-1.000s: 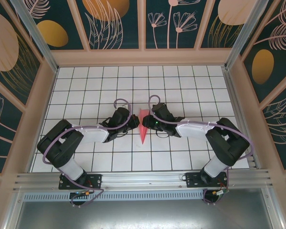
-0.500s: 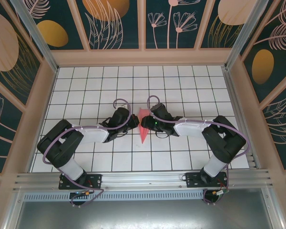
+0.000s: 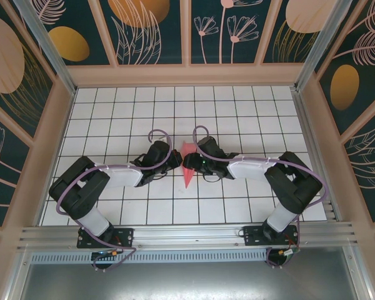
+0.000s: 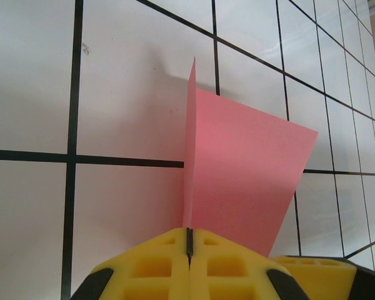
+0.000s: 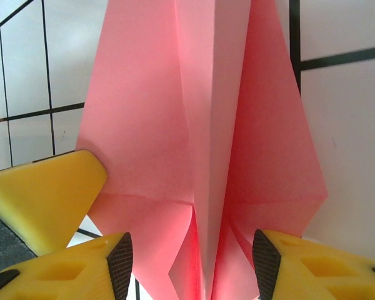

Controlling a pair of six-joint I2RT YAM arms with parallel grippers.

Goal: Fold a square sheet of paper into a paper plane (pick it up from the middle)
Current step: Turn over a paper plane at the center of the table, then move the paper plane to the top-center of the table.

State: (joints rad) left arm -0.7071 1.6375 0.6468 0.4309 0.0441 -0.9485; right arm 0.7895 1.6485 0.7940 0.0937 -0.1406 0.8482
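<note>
The square sheet of paper stands folded as a salmon-pink pointed paper plane in the middle of the tiled floor, its tip toward the near edge. My left gripper is shut on the plane's thin upright centre fold, with one wing spreading to the right. In the top view the left gripper meets the plane from the left. My right gripper is open, its dark pads standing either side of the plane's centre ridge without touching it. From above, the right gripper sits at the plane's right side.
The white tiled floor with black grid lines is walled by patterned panels at the back and sides. A metal rail runs along the near edge by the arm bases. The left gripper's yellow finger shows beside the right jaws.
My right gripper has opened off the plane's centre fold, and the wings have spread a little wider. The left gripper has stayed shut on the paper.
</note>
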